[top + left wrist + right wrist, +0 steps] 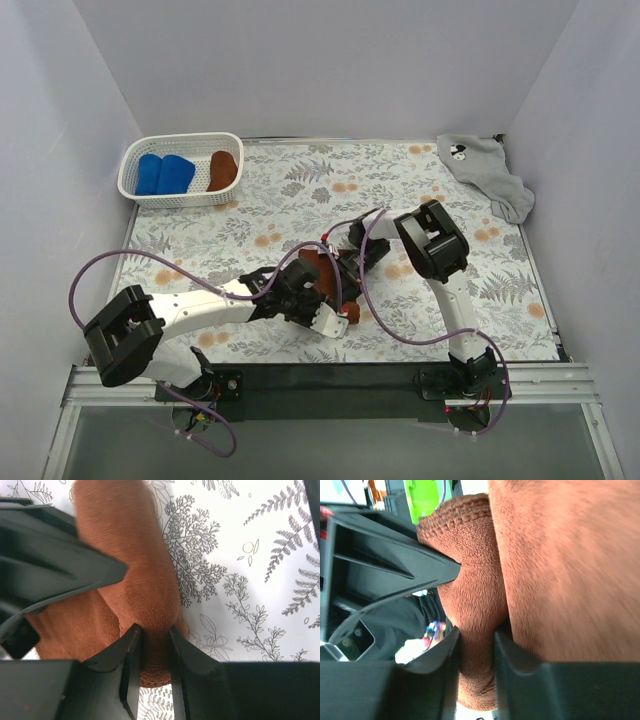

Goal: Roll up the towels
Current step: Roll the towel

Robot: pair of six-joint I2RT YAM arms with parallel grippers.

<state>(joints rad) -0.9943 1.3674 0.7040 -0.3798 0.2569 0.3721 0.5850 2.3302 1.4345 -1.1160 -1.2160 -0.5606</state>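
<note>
1. The left gripper (pixel 156 632) is nearest in its wrist view. Its black fingers (pixel 125 652) fill the bottom edge and are clenched on one end of the brown towel (pixel 132 555), with cloth bulging in the narrow gap between the jaws.
2. The right gripper (pixel 476 632) grips the same towel, and a folded lip with a stitched hem is squeezed between its jaws.
3. The brown towel is partly rolled into a thick tube that lies on the fern-printed table (pixel 260 580). The tube runs away from the left fingers, and a flatter flap spreads out to one side.
4. From above, both grippers meet over the towel near the middle of the table's near half. Only a small brown patch shows between them.
5. The left arm (pixel 200 310) reaches in from the left and the right arm (pixel 435 245) bends over from the right.
6. In the far left corner a white basket (pixel 131 170) holds two blue rolls (pixel 165 175) and a brown roll (pixel 223 170), side by side.
7. In the far right corner the grey towel (pixel 485 170) lies crumpled and unrolled, with a small black-and-white mark on it, well apart from the arms.
</note>
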